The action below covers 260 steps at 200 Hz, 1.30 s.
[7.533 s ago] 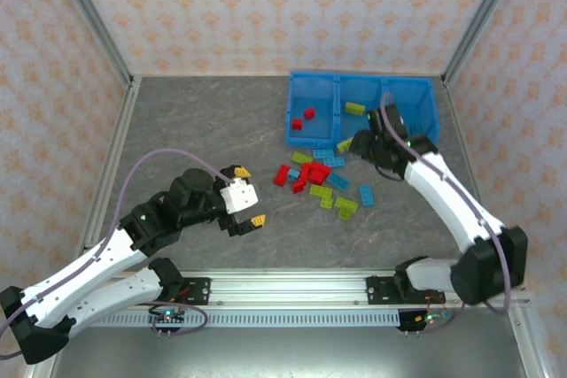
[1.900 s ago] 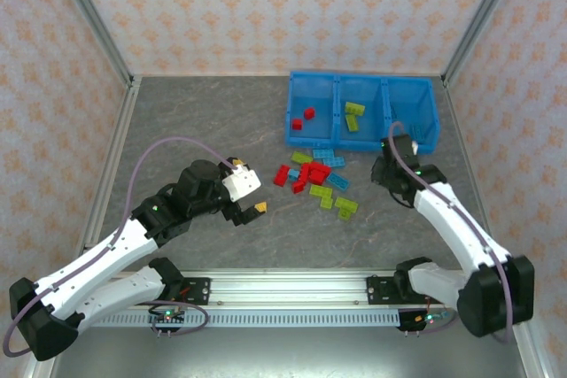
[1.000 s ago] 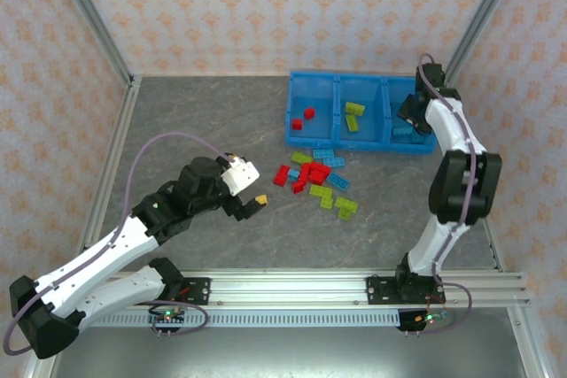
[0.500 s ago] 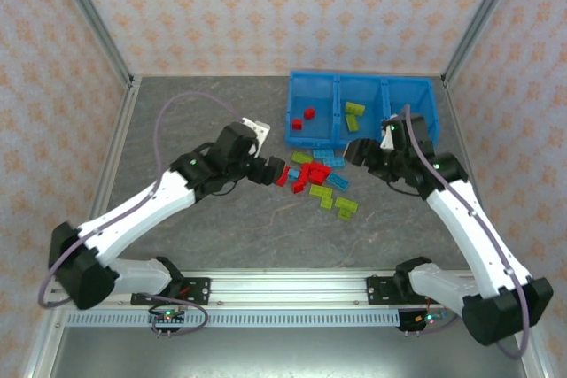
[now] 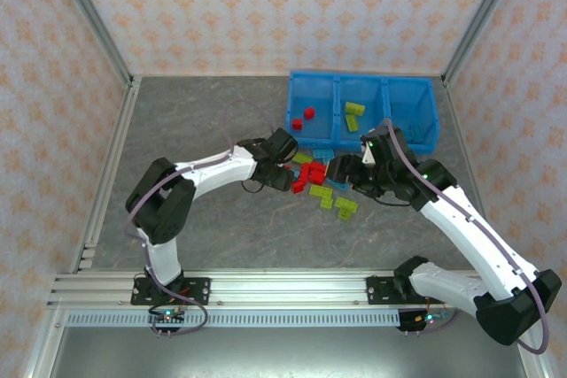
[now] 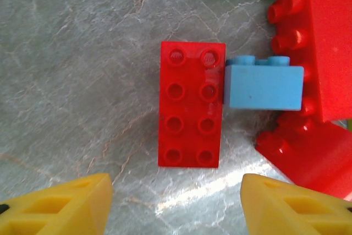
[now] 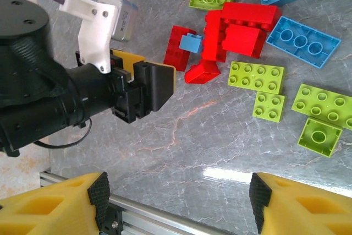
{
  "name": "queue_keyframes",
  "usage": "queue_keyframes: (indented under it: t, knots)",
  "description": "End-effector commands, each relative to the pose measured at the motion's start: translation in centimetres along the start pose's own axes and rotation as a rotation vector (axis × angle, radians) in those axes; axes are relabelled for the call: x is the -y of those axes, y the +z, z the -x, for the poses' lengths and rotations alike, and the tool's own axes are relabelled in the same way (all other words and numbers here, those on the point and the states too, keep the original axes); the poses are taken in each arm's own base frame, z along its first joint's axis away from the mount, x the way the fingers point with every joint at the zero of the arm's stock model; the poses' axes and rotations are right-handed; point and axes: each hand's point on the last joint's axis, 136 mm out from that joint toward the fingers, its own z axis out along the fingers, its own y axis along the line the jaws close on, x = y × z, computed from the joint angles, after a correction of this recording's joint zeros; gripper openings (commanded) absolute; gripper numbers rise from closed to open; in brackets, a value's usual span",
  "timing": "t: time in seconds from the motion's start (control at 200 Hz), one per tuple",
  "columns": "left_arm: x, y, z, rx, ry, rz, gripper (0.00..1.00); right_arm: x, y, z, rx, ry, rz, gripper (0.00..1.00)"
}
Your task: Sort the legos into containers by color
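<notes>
The loose legos (image 5: pixel 319 180) lie in a heap just in front of the blue bin (image 5: pixel 359 78). My left gripper (image 5: pixel 292 174) stands open at the heap's left edge. In the left wrist view its yellow fingertips (image 6: pixel 66 205) straddle bare table just short of a red two-by-four brick (image 6: pixel 192 111). A small light blue brick (image 6: pixel 263 86) touches that brick's right side. My right gripper (image 5: pixel 341 168) hovers open over the heap's right side, with nothing between its fingers (image 7: pixel 55 205). The left gripper (image 7: pixel 148 83) also appears below it.
In the bin, red bricks (image 5: pixel 306 117) lie in the left compartment, yellow-green ones (image 5: pixel 354 114) in the middle and light blue ones (image 5: pixel 412 130) in the right. A red cluster (image 7: pixel 236 31), green bricks (image 7: pixel 257 76) and a blue plate (image 7: pixel 301 41) lie close together. An aluminium rail (image 5: pixel 292 288) runs along the near edge.
The left arm has moved in from just beside the heap and come down at the red brick. The right arm has left the bin and moved over the heap's right side.
</notes>
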Motion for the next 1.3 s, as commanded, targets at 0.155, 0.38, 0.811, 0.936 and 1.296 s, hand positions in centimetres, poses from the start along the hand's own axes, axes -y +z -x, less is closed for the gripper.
queue_keyframes:
  t: [0.155,0.38,0.811,0.936,1.296]
  knots:
    - [-0.7,2.4,1.6,-0.015,0.008,0.063,0.59,-0.2,-0.5,0.5,0.029,0.039,-0.006,0.7]
    - [-0.4,4.1,0.8,-0.054,0.011,0.054,0.42,0.1,-0.3,0.4,0.028,0.056,-0.016,0.7]
    - [0.9,-9.0,3.5,0.234,-0.077,-0.142,0.22,0.6,-1.2,1.9,0.127,0.071,-0.043,0.7]
    - [0.3,-11.5,7.8,0.342,-0.074,-0.072,0.22,1.0,-1.6,1.9,0.152,0.094,-0.044,0.7]
    - [0.3,-6.4,20.3,0.379,-0.065,0.017,0.27,2.1,-2.6,1.4,0.176,0.118,-0.071,0.7]
